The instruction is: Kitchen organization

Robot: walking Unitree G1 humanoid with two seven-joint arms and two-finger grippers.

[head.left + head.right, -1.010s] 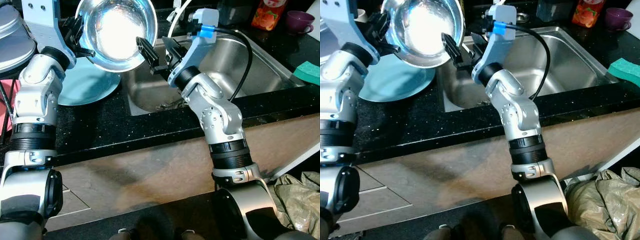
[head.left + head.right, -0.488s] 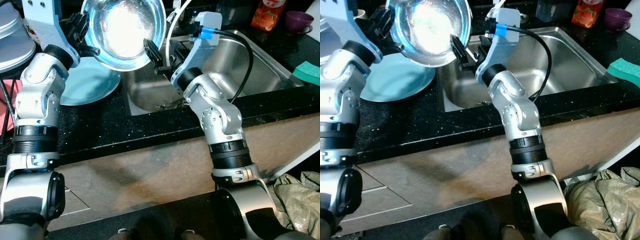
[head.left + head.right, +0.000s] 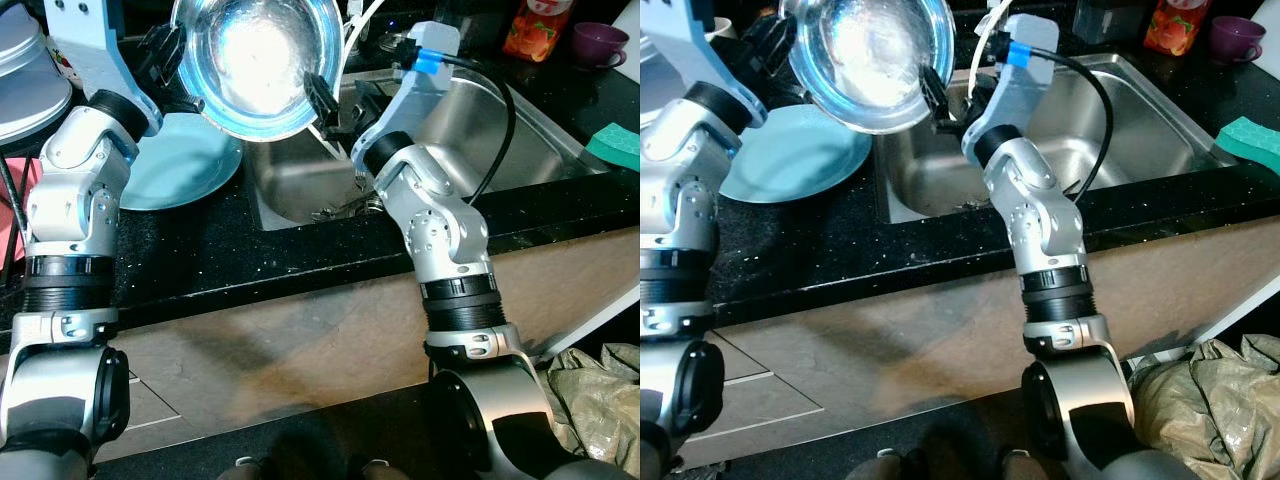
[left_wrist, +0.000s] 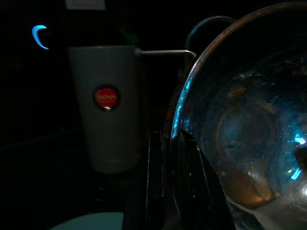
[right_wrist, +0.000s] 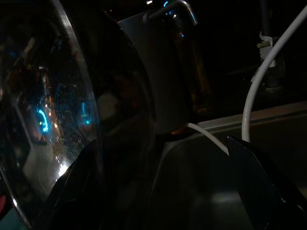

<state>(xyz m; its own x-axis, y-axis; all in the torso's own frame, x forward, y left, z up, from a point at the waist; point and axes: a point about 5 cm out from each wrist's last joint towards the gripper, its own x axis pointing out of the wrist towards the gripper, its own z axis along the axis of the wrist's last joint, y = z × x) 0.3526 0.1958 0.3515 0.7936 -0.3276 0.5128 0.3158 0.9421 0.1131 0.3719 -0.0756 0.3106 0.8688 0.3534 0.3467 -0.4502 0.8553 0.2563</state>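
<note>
you are holding the steel bowl (image 3: pixel 258 62) tilted up over the sink's (image 3: pixel 520 130) left edge, left claw (image 4: pixel 169 158) clamping its rim while the right claw (image 3: pixel 335 100) is bracing apart at the opposite rim (probably steadying), above the blue plate (image 3: pixel 180 165) on the table (image 3: pixel 200 250).

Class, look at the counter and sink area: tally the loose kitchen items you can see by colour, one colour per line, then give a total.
Silver: 1, the steel bowl held up between the left gripper and right gripper
Light blue: 1, the plate on the counter
Purple: 1, the cup
Green: 1, the sponge
Orange: 1, the juice bottle
Total: 5 listed, with more in view
</note>
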